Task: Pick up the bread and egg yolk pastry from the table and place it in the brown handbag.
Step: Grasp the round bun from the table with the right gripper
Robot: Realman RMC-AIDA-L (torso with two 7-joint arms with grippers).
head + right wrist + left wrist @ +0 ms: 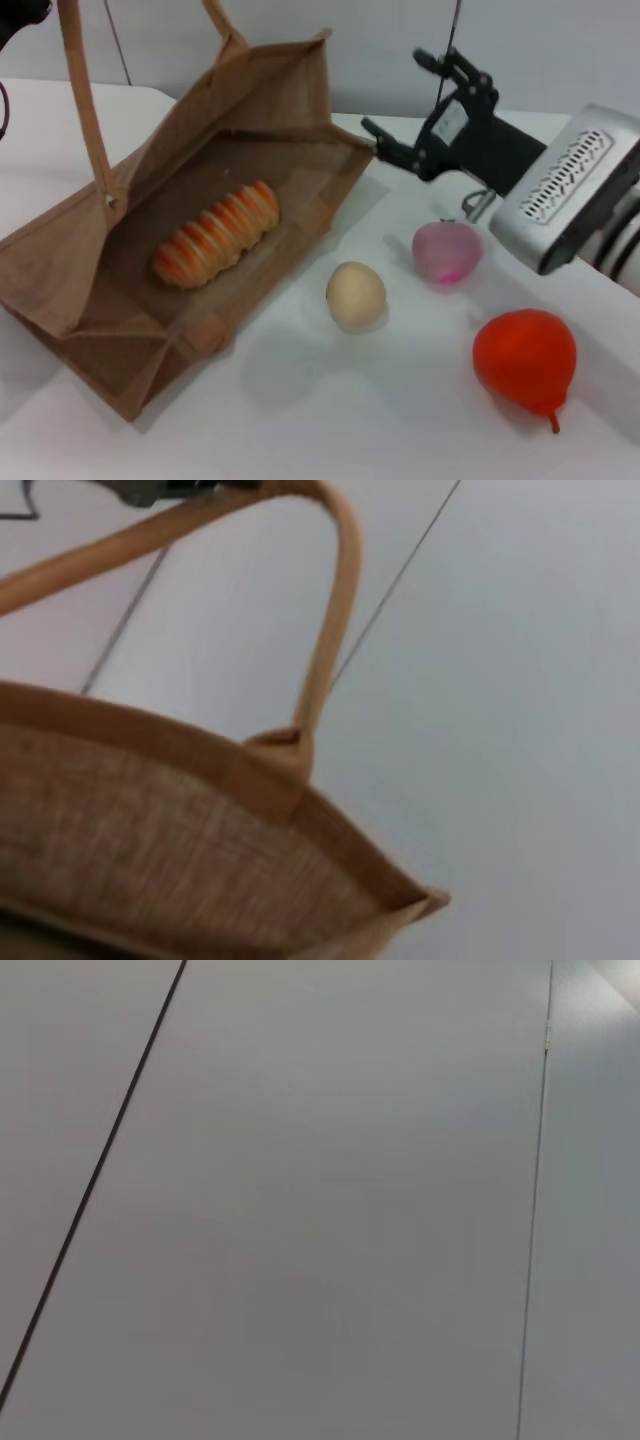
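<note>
The brown handbag [110, 290] lies open on its side on the table's left half. The striped bread [217, 233] lies inside it. The egg yolk pastry [355, 293] sits on the table just right of the bag's mouth. My right gripper [396, 92] is open and empty, hovering by the bag's far right corner, behind and above the pastry. The right wrist view shows the bag's rim [200, 770] and one handle [335, 610]. My left gripper [175, 488] sits at the top of that raised handle and holds it up; in the head view it only shows at the top left corner [20, 12].
A pink peach-like item [447, 250] lies right of the pastry, under my right arm. A red-orange pear-shaped fruit [525, 360] lies at the front right. The left wrist view shows only a plain grey surface.
</note>
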